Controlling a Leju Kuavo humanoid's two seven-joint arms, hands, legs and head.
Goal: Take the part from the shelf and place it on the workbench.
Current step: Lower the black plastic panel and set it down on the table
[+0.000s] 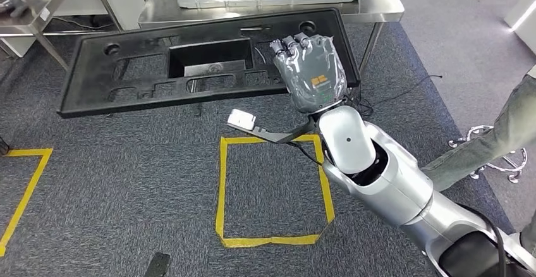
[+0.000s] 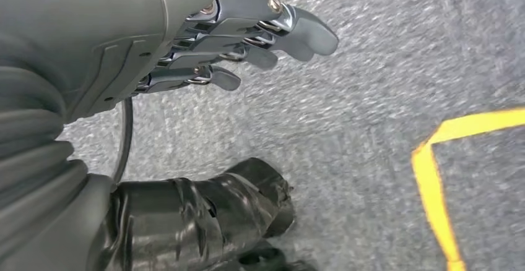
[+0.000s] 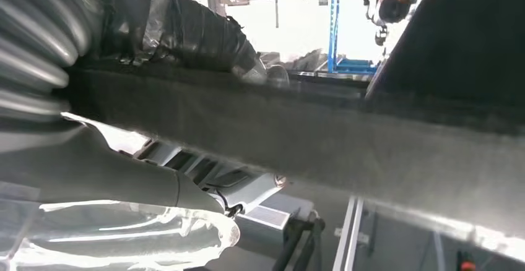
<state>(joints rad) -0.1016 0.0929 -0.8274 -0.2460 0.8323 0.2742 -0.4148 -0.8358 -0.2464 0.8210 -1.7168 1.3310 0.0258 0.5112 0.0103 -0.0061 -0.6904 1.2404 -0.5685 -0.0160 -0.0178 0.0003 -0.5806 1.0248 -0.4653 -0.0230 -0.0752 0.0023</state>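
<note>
Right hand (image 1: 311, 71): I grip the long black plastic moulded panel (image 1: 189, 68) at one end.
Panel: just short of steel bench (image 1: 379, 8).
Left hand (image 2: 247, 36): empty, fingers loosely extended.
Risk: I judge the one-ended grip could let it sag and clip the bench edge.

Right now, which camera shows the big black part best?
The head view: the whole black part shows, gripped at one end by the right hand. The right wrist view shows just its dark edge up close. The left wrist view looks at carpet.
</note>
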